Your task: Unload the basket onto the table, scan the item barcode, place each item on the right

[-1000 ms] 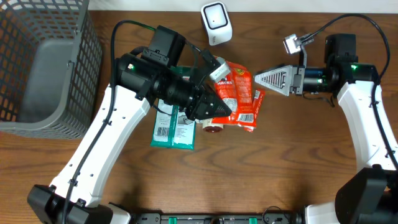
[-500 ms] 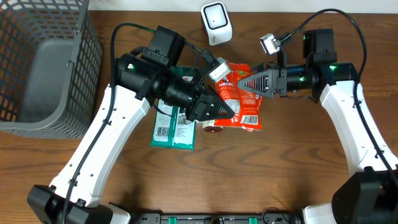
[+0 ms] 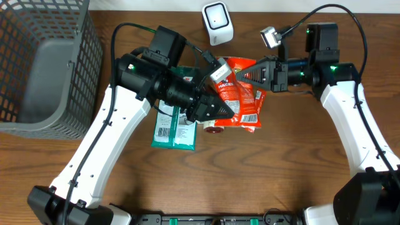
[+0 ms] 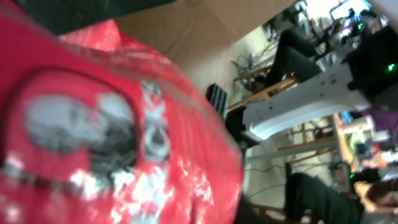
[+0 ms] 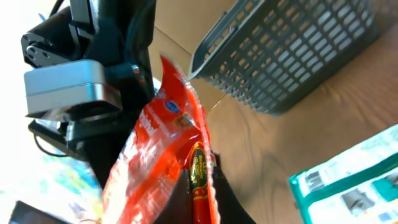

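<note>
A red snack bag (image 3: 240,94) hangs above the table centre between both arms. My right gripper (image 3: 248,74) has come in from the right and is shut on the bag's upper edge. In the right wrist view its black fingers (image 5: 180,199) pinch the crimped edge of the bag (image 5: 158,140). My left gripper (image 3: 215,107) sits at the bag's left side. The left wrist view is filled by the blurred bag (image 4: 93,124), so its jaws are hidden. The white barcode scanner (image 3: 217,23) stands at the back, just beyond the bag.
One teal pack lies flat under the left arm and shows in the right wrist view (image 5: 354,174). A grey wire basket (image 3: 44,62) fills the back left corner. A small round item (image 3: 215,129) lies beneath the bag.
My right gripper moved left from open air to the bag and closed on its upper edge. The left arm and the bag stayed almost where they were.
</note>
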You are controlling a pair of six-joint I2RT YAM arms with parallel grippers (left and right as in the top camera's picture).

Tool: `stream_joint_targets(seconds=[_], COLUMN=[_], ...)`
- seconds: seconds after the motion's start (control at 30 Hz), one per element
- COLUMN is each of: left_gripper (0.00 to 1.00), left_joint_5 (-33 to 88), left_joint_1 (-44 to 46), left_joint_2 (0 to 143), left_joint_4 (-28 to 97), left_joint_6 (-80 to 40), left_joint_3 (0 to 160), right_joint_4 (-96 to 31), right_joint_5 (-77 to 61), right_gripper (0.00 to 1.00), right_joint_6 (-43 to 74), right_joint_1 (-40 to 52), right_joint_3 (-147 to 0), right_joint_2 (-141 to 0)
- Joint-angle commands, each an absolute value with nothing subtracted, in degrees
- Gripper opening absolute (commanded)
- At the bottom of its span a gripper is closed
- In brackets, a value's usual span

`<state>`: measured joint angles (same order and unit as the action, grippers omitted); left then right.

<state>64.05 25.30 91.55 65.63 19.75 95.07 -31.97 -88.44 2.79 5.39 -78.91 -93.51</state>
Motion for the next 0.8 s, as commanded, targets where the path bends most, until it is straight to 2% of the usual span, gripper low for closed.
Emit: stream_joint_targets(seconds=[0.0,0.03,0.1,0.33,0.6,0.67,0.77], left_gripper=[0.50,0.59,0.64,0.68,0.69,0.69,0.69], left_joint_5=[60.58,59.37,57.52,53.12,49.56,47.92,42.92], left_joint_1=[25.47,25.47,25.34,23.18,16.95,13.69,10.52], left_joint_2=[91.64,91.64,91.64,91.64,91.64,91.64,91.64], left_joint_4=[65.49,65.49,65.49,63.81,63.55,63.40,62.96], left_joint_6=[20.93,20.93,20.93,20.71,19.35,16.43,10.07], left_joint_3=[95.13,95.13,95.13,95.15,95.15,95.15,95.15], right_joint_4=[-29.69,-28.99,-28.91,-29.41,-29.36,-29.93,-33.67], right_joint_5=[-89.36,-88.90,-85.89,-70.94,-61.14,-58.59,-46.94], right_gripper=[0.01,0.01,0.01,0.01,0.01,0.01,0.01], right_joint_6=[2.96,2.98,2.96,2.96,2.96,3.79,6.20], right_joint_1=[5.43,5.28,4.89,4.10,3.88,3.73,3.99], right_joint_3=[-79.05,-79.05,-79.05,-79.05,-79.20,-79.90,-81.78], right_joint_2=[-92.27,-92.27,-92.27,-92.27,-92.25,-92.25,-92.20])
